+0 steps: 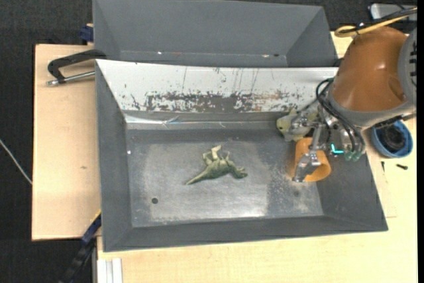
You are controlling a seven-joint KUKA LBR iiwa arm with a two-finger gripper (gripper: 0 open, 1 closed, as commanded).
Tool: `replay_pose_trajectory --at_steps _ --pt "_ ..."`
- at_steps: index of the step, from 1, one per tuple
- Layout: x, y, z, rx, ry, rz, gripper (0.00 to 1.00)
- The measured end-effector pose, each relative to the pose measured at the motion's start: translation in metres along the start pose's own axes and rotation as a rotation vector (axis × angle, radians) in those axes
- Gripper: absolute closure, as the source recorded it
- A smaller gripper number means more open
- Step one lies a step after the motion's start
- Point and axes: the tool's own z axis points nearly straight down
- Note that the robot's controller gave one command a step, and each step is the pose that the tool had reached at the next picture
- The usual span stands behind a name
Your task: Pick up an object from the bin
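Observation:
My gripper [302,173] reaches down into the right part of the bin, close to the right wall. A rounded orange thing [320,168] sits right against its tip, partly hidden behind it; whether it is gripped is not visible. A small pale olive thing [287,124] lies just behind the gripper at the foot of the back wall. A green toy dinosaur [217,168] lies on its side in the middle of the bin floor, well to the left of the gripper.
The arm with its orange cover and cables hangs over the bin's right rim. The steep right wall stands close beside the gripper. Bare floor stretches between the dinosaur and the gripper and along the front wall.

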Motion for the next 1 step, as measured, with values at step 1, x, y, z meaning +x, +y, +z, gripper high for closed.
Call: replay_pose_trajectory --at_steps 1 --pt "-0.0068 0.0397 0.0646 -0.003 -0.002 0.281 0.0"
